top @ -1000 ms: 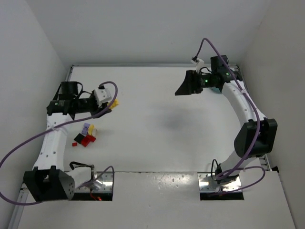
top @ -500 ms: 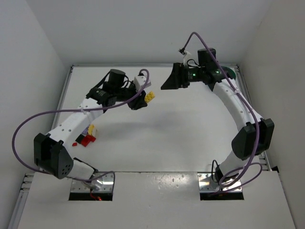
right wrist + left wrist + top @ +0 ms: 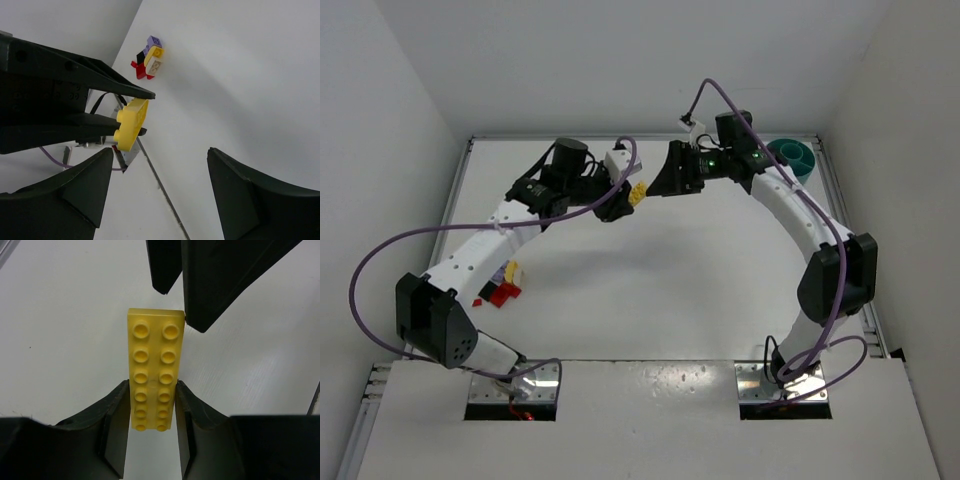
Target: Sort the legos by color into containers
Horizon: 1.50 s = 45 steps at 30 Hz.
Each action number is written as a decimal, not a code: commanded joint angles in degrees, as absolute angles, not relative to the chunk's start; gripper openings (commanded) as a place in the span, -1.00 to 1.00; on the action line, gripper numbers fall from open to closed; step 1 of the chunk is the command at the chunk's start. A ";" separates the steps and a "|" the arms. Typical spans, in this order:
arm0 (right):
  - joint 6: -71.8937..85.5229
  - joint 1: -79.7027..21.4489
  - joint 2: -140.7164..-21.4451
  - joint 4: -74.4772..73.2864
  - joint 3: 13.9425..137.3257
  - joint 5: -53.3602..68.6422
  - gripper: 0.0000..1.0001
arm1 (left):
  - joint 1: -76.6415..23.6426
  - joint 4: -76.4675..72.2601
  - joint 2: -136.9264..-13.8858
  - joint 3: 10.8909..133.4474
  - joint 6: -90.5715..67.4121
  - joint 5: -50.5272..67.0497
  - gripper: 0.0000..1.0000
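My left gripper is shut on a long yellow lego, held by its near end with the studded face towards the left wrist camera. The same yellow lego hangs above the back middle of the table. My right gripper stands open facing it. One of its fingers has its tip at the lego's far corner. In the right wrist view the yellow lego lies up and left of my right gripper, not between its fingers. Several other legos lie piled at the left. The teal container sits at the back right.
White walls close the table in on the left, back and right. Purple cables loop off both arms. The pile of legos holds red, purple, yellow, cream and black pieces. Both arm bases stand at the near edge.
My left arm swung from the left side to the back middle, carrying the yellow lego. My right gripper moved left from near the teal container to meet it.
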<state>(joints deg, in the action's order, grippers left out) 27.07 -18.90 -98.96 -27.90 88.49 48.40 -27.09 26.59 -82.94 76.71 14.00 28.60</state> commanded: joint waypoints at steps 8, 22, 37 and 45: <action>29.53 -20.30 -99.05 -21.98 88.34 52.82 0.21 | -29.53 25.22 -83.94 78.84 14.58 28.48 -0.39; 30.67 -21.88 -100.11 -20.21 87.28 55.72 -0.32 | -30.67 25.22 -84.46 79.37 15.21 26.89 -0.36; 26.46 -20.74 -100.11 -24.69 87.09 51.78 -1.00 | -30.67 25.22 -83.41 78.05 15.73 25.14 0.27; 19.95 -12.33 -99.58 -32.07 92.27 42.55 -1.00 | -30.67 24.70 -78.14 73.83 14.68 22.16 0.99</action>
<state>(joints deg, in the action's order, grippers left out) 22.87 -17.34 -100.42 -30.06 88.20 47.16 -30.09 26.35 -82.19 74.39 15.75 23.90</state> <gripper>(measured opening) 0.177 0.994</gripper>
